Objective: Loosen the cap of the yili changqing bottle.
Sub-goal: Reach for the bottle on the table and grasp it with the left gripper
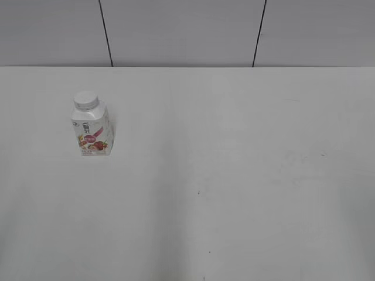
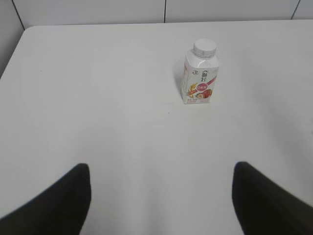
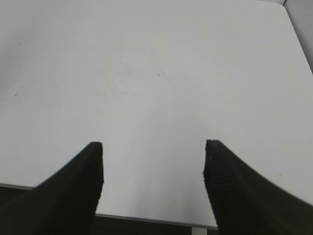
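The yili changqing bottle (image 1: 92,132) stands upright on the left part of the white table (image 1: 234,175), a small squat white bottle with a pink band and fruit picture on its label. Its white round cap (image 1: 86,100) sits on the neck. In the left wrist view the bottle (image 2: 199,78) and cap (image 2: 204,47) appear ahead and to the right, well beyond my left gripper (image 2: 161,169), which is open and empty. My right gripper (image 3: 153,146) is open over bare table near the front edge, with nothing between its fingers. Neither gripper shows in the exterior view.
A grey panelled wall (image 1: 187,32) runs behind the table. The table's near edge (image 3: 146,218) lies just under the right gripper. The table's far left corner (image 2: 24,30) shows in the left wrist view.
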Available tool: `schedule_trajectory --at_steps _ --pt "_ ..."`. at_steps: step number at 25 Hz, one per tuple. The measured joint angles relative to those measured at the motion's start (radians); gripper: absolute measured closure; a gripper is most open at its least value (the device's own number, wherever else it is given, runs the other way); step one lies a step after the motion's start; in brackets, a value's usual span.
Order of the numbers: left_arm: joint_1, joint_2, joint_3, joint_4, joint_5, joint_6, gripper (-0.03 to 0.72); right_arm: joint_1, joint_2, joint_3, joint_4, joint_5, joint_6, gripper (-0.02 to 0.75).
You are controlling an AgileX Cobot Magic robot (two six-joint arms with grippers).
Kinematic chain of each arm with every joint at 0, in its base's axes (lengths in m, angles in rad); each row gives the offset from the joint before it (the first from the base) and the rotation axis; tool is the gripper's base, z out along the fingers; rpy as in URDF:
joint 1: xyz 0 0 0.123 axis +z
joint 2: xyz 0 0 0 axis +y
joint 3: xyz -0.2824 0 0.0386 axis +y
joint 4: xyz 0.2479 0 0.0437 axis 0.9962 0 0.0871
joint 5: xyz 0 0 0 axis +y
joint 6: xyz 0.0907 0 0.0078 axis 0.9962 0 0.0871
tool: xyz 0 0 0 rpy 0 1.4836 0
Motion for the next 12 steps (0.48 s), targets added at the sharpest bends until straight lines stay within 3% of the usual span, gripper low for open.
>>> schedule_trajectory --at_steps 12 --pt "0.0 0.0 0.0 0.0 0.0 0.0 0.144 0.0 0.0 0.0 0.0 0.0 0.0 0.224"
